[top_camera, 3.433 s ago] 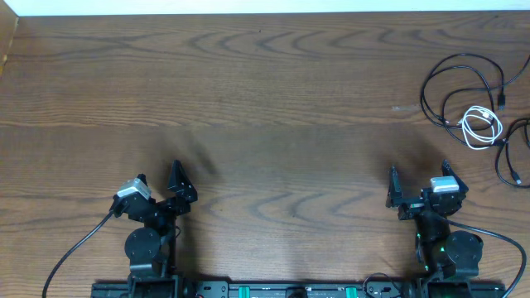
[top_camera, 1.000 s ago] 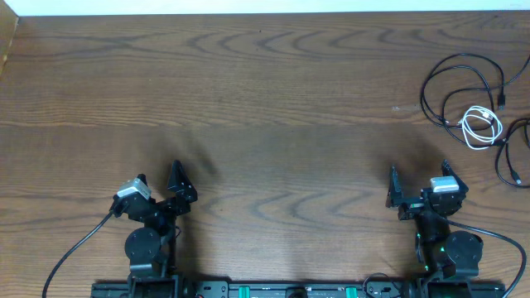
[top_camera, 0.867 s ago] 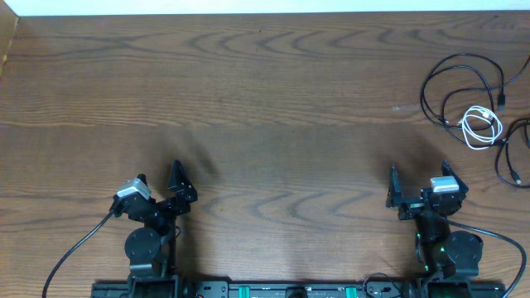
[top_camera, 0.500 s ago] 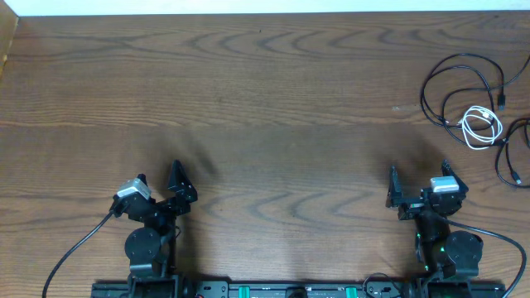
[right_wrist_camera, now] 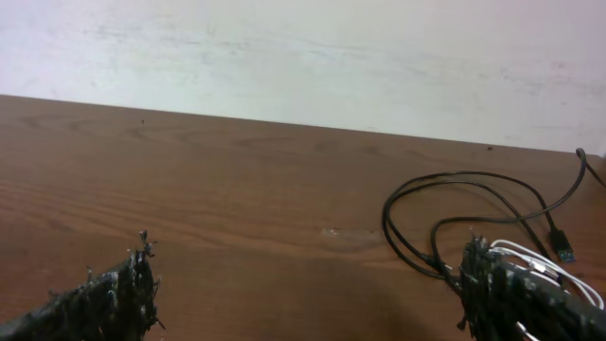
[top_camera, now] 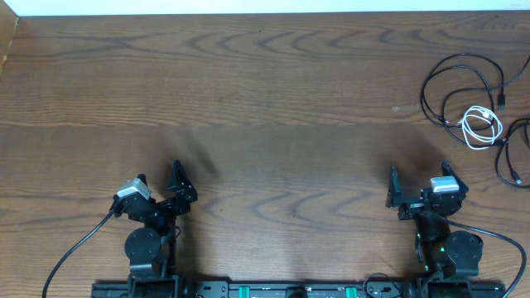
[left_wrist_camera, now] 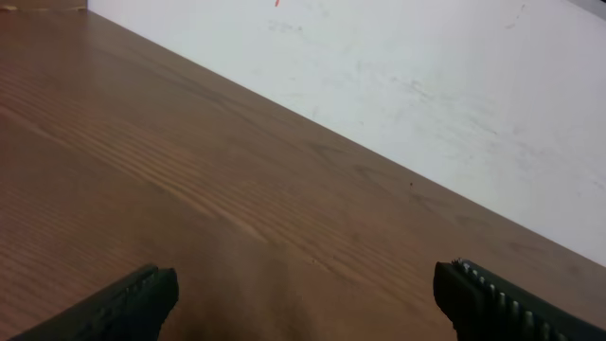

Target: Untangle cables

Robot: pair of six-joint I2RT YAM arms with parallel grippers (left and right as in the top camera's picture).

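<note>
The cables lie tangled at the table's far right. One long black cable (top_camera: 447, 83) makes big loops. A short white cable (top_camera: 480, 126) is coiled on its lower right. A second black cable (top_camera: 509, 157) curls at the right edge. In the right wrist view the black loops (right_wrist_camera: 445, 204) and white coil (right_wrist_camera: 544, 265) sit ahead on the right, partly behind my right finger. My right gripper (top_camera: 418, 184) (right_wrist_camera: 308, 294) is open and empty, well short of the cables. My left gripper (top_camera: 157, 178) (left_wrist_camera: 303, 294) is open and empty at the front left.
The brown wooden table (top_camera: 248, 99) runs back to a white wall (right_wrist_camera: 303, 57). The arms' thick black wires (top_camera: 70, 252) trail off at the front edge. A box corner (top_camera: 7, 33) shows at the far left.
</note>
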